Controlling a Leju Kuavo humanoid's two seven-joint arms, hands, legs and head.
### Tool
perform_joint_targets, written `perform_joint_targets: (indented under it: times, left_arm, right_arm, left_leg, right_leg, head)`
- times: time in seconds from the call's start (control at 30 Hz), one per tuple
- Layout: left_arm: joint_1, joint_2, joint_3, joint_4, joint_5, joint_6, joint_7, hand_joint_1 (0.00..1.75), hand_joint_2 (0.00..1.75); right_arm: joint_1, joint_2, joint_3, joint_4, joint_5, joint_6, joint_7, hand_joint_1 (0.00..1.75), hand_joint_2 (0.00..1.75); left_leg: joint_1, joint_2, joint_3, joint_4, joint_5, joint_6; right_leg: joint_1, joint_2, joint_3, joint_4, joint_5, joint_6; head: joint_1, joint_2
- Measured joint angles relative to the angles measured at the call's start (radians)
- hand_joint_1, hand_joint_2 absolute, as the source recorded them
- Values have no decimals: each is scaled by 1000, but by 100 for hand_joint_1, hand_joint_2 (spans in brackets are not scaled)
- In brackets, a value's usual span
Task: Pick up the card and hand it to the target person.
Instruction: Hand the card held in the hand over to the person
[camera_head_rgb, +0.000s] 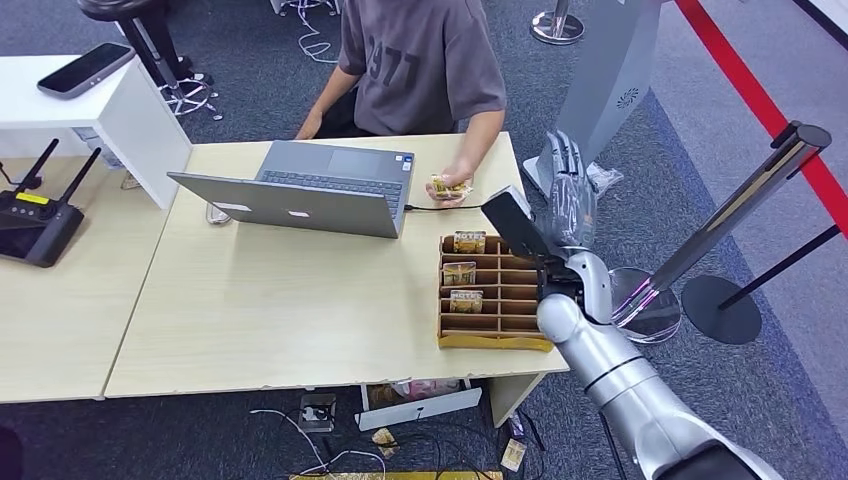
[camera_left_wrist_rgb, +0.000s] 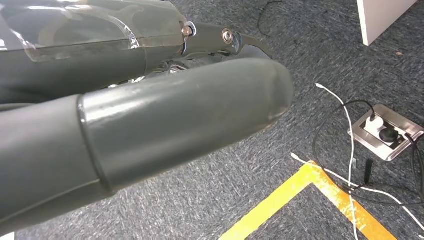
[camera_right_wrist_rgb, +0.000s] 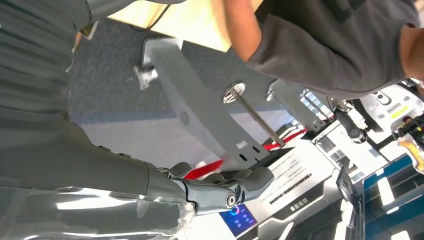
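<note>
Left of the raised right hand (camera_head_rgb: 571, 195) lies the desk (camera_head_rgb: 280, 310), where a person (camera_head_rgb: 425, 60) sits behind a laptop (camera_head_rgb: 300, 190). Just beside the hand stands the wooden card rack (camera_head_rgb: 490, 300). The hand's fingers are spread, empty; the person's hand (camera_head_rgb: 450, 185) grips the card (camera_head_rgb: 447, 184). The left hand (camera_left_wrist_rgb: 150, 120) hangs above the floor; its grasp cannot be told.

Pale matt wood-grain table (camera_head_rgb: 280, 320); brown cardboard-like rack (camera_head_rgb: 495, 300); matt grey metal laptop (camera_head_rgb: 300, 190); glossy silver arm (camera_head_rgb: 620, 380); rough grey carpet (camera_left_wrist_rgb: 280, 145); shiny chrome post (camera_head_rgb: 740, 210).
</note>
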Motion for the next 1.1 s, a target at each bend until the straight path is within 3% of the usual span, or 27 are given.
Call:
perform_joint_targets:
  times: [0.47, 1.1]
  left_arm:
    - [1, 1, 0, 0, 14, 4, 7, 0, 0]
    - [1, 1, 1, 0, 30, 19, 19, 0, 0]
  right_arm:
    - [196, -4, -47, -262, -167, -14, -17, 0, 175]
    - [365, 7, -45, -388, -367, -15, -60, 0, 175]
  left_leg:
    - [0, 1, 0, 0, 0, 0]
    - [0, 1, 0, 0, 0, 0]
  right_leg:
    - [0, 0, 0, 0, 0, 0]
    - [0, 0, 0, 0, 0, 0]
  head:
    - [0, 0]
    - [0, 0]
